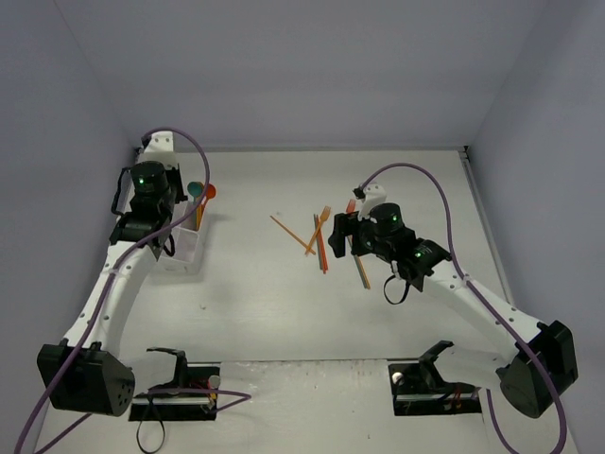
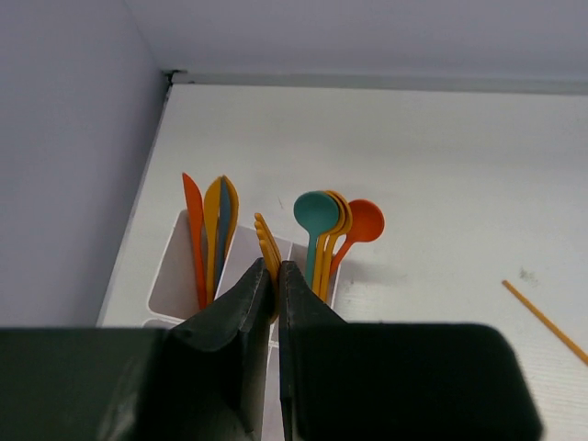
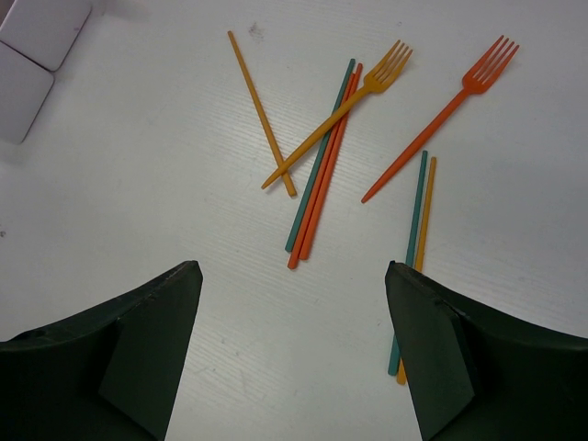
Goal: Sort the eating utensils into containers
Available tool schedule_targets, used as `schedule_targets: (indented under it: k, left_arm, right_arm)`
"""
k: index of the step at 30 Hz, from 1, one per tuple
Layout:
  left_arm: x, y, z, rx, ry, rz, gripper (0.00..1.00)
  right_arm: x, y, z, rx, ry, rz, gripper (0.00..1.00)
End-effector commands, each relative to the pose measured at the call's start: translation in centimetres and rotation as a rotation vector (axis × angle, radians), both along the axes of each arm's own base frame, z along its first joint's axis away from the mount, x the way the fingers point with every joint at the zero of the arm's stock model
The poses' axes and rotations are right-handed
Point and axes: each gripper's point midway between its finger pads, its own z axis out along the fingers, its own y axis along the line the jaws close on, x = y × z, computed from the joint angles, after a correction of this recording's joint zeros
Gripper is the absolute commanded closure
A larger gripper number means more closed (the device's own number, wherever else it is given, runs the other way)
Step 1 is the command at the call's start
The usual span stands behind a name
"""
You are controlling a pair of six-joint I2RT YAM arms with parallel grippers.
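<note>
The containers [image 2: 175,276] are one white box of square compartments by the left wall, also in the top view [image 1: 185,248]. Knives [image 2: 209,230] stand in its left compartment and spoons [image 2: 331,225] in its right one. My left gripper [image 2: 273,266] is shut on a yellow fork [image 2: 265,237] over the middle compartment; in the top view it [image 1: 178,225] is at the box. Loose eating utensils lie mid-table: an orange stick [image 3: 262,115], a yellow fork [image 3: 342,108], an orange fork [image 3: 441,110], and a group of three sticks and a stick pair [image 3: 323,165] [image 3: 419,230]. My right gripper [image 3: 292,271] hangs open just short of them, holding nothing.
Grey walls close the table at the left, back and right. White square shapes [image 3: 28,55] show at the top left corner of the right wrist view. The loose pile [image 1: 321,238] lies just left of the right gripper [image 1: 340,236] in the top view.
</note>
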Motion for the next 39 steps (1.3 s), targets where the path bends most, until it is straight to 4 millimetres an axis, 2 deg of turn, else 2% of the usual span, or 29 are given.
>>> schedule_targets:
  k: [1,5,8,12,20,27,29,32,39]
  left_arm:
    - [-0.7,-1.0,4.5,-0.093,-0.109,-0.023,1.0]
    - [-0.6,-2.1,3.4,-0.158,-0.096,-0.046,1.0]
    - [-0.3,-2.3,1.4,-0.153,-0.061,-0.049,1.0]
    - [0.1,-1.6,0.2,-0.098,-0.045,-0.029,1.0]
    - [0.4,0.1,0.9,0.02,-0.047,0.013,1.0]
    - [0.8,0.5,-1.7,0.028,-0.002,0.033,1.0]
    - [0.9,0.6,-2.4,0.027,0.011,0.037,0.96]
    - [0.9,0.9,-3.5,0.031,0.037,0.05,0.94]
    - [0.6,1.5,-5.1,0.032,0.067,0.079,0.94]
  right_arm:
    - [1.3,0.7,2.3,0.031,-0.062,0.01,0.21]
    - [1.3,0.8,1.9,0.028,-0.054,0.014,0.21]
    - [1.3,0.9,1.9,0.03,-0.052,0.018,0.21]
    - [1.1,0.8,1.9,0.03,-0.052,0.019,0.21]
    - [1.0,0.8,1.7,0.032,-0.047,0.023,0.21]
    - [1.2,0.9,1.8,0.028,-0.051,0.024,0.21]
    - [1.1,0.8,1.6,0.023,-0.048,0.024,0.21]
    - [1.1,0.6,1.3,0.02,-0.043,0.014,0.21]
    - [1.1,0.1,0.6,0.009,-0.03,-0.008,0.21]
